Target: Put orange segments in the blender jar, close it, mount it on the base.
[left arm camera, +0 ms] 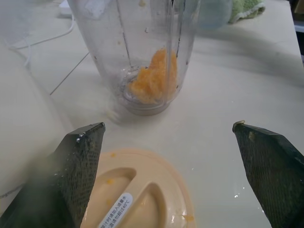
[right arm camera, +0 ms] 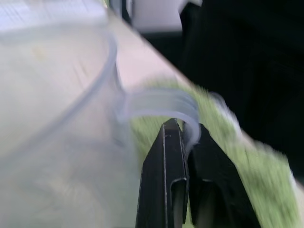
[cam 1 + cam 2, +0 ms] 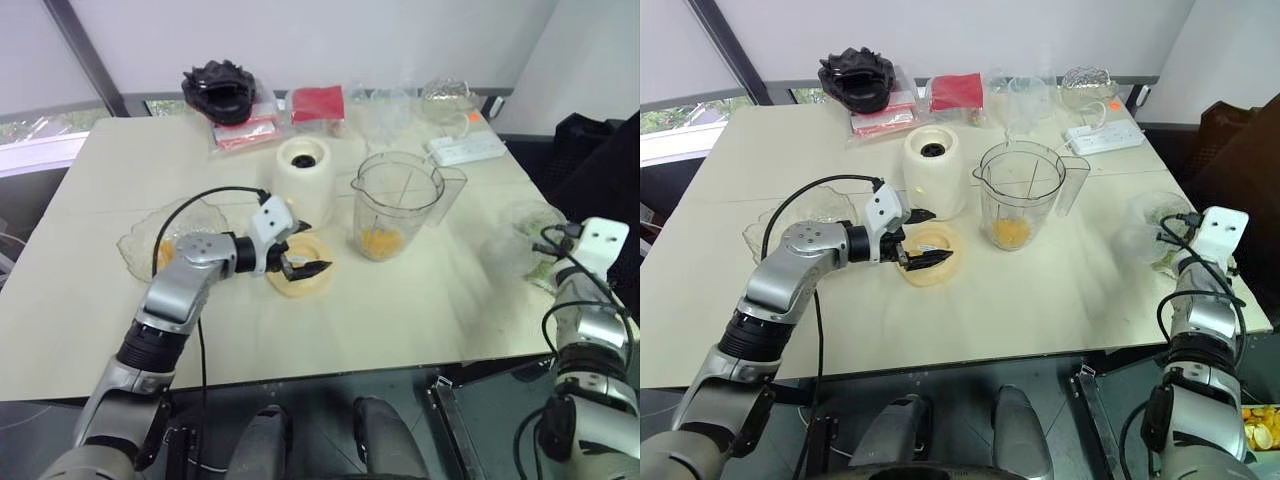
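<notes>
blender jar (image 3: 396, 203) beyond left pincer (image 3: 298, 251)

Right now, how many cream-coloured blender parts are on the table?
2: the base stands left of the blender jar; the flat lid lies before the base, under the open left pincer.

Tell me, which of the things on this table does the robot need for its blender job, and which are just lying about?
For the job:
- orange segments
- blender jar
- base
- cream lid

Lying about:
- power strip
- red packet
- black object
- wavy glass dish
- clear bowl
</notes>
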Robot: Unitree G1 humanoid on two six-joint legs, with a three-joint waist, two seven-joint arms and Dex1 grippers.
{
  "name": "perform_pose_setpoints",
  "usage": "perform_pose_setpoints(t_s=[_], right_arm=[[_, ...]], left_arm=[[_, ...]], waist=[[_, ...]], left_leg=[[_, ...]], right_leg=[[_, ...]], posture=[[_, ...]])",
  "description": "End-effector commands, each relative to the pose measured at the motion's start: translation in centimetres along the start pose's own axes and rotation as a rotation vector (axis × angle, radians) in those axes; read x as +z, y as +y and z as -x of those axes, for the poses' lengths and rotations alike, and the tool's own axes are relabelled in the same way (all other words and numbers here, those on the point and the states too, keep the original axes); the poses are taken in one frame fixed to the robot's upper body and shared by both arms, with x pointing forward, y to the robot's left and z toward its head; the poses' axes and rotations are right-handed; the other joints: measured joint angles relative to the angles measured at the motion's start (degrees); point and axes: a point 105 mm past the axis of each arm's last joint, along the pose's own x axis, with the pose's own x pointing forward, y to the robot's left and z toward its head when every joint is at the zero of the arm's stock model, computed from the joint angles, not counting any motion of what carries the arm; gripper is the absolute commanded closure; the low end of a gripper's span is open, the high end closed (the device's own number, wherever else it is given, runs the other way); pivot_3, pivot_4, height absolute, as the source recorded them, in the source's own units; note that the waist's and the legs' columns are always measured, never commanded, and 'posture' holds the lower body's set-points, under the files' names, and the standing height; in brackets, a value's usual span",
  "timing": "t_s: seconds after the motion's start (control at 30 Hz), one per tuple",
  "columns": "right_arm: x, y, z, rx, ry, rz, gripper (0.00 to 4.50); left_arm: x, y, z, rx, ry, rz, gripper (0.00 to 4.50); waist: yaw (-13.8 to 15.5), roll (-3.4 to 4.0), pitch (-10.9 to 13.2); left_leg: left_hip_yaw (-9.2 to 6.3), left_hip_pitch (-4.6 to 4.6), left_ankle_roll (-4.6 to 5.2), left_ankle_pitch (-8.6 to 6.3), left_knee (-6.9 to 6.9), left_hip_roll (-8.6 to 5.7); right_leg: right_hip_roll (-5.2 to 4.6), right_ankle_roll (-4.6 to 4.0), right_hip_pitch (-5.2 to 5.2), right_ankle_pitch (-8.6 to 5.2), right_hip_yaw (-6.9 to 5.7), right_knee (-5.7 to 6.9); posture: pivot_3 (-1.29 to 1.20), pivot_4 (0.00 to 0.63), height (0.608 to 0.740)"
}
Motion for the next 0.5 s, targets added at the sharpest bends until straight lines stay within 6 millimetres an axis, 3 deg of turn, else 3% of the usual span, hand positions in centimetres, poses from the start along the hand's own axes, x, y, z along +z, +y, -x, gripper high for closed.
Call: perform_pose_setpoints(t_s=[0.03, 0.2, 0.5], right_arm=[[0.0, -0.4, 0.3, -0.008, -0.007, -0.011, 4.45], [0.5, 0.4, 0.9, 0.005, -0.044, -0.082, 4.45], [4.3, 2.8, 4.3, -0.007, -0.179, -0.305, 4.45]], left_arm=[[1.4, 0.3, 0.2, 0.010, -0.030, -0.058, 0.00], [1.4, 0.4, 0.2, 0.013, -0.031, -0.060, 0.00], [2.3, 0.7, 0.0, 0.009, -0.078, -0.002, 0.00]], waist=[[0.0, 0.00, 0.0], [-0.2, 0.00, 0.0], [-0.1, 0.21, 0.1]], left_leg=[[0.00, -0.01, 0.00, 0.00, 0.00, -0.01], [0.02, 0.00, 0.01, 0.00, -0.02, 0.00], [0.03, -0.06, 0.01, -0.01, -0.03, 0.01]], right_leg=[[0.00, -0.05, 0.00, -0.03, 0.00, -0.02], [-0.01, -0.02, -0.01, -0.02, 0.02, -0.04], [0.00, 0.04, -0.12, 0.01, 0.05, 0.01]], posture=[[0.00, 0.150, 0.740], [0.00, 0.150, 0.740], [0.00, 0.150, 0.740]])
